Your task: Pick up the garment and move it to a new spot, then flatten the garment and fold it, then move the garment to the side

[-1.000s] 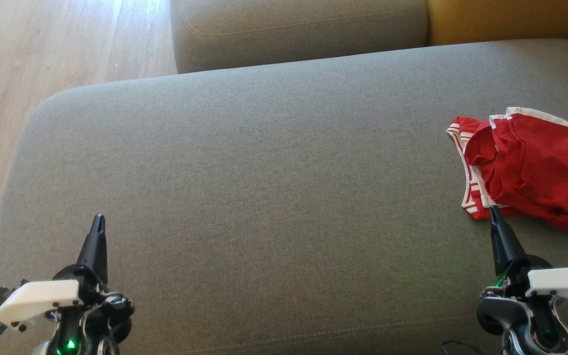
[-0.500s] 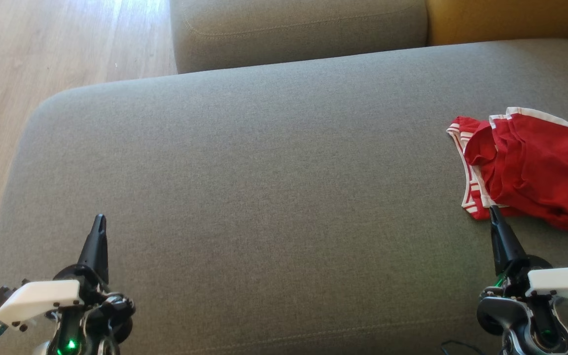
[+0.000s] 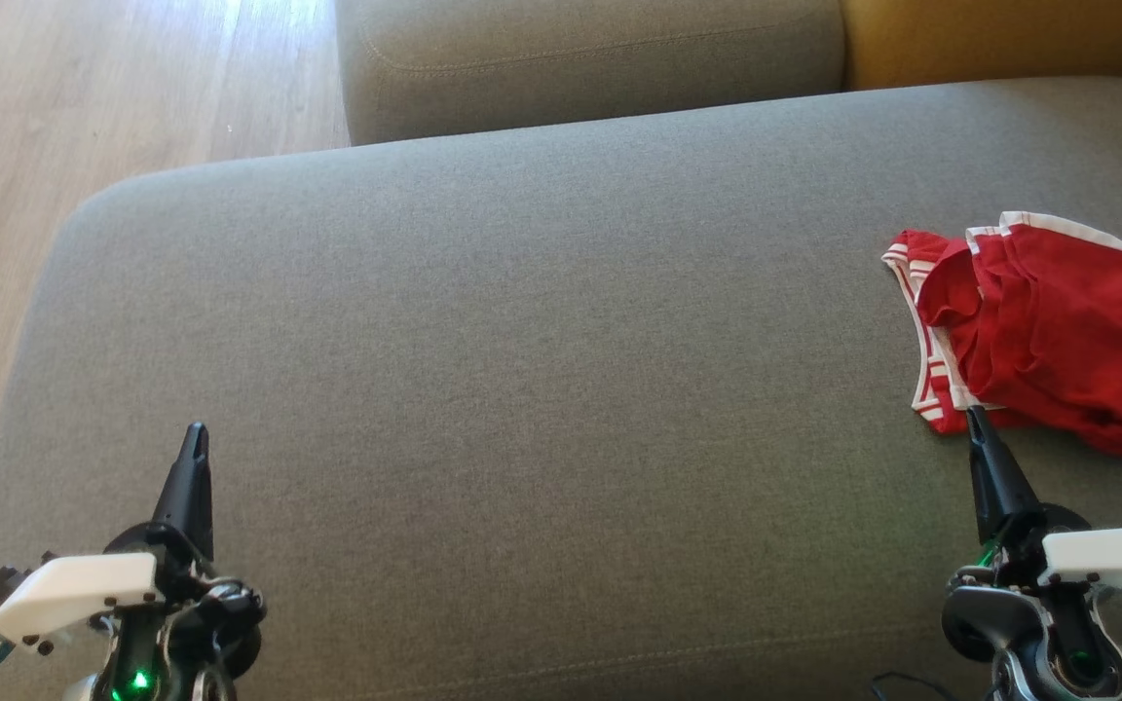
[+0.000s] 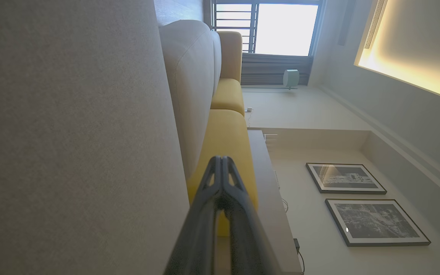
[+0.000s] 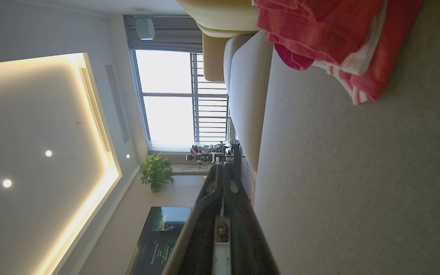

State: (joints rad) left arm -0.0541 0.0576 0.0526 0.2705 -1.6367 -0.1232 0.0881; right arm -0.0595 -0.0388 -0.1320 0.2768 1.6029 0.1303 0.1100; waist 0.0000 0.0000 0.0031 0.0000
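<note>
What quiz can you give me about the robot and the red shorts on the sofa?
1. True or false: the red shorts lie folded on the grey sofa cushion.
2. Fill in: the jaws of the left gripper are ____.
3. Which gripper is nearer the shorts? A. left gripper B. right gripper

Key: 1 true; 2 shut; 3 B.
</note>
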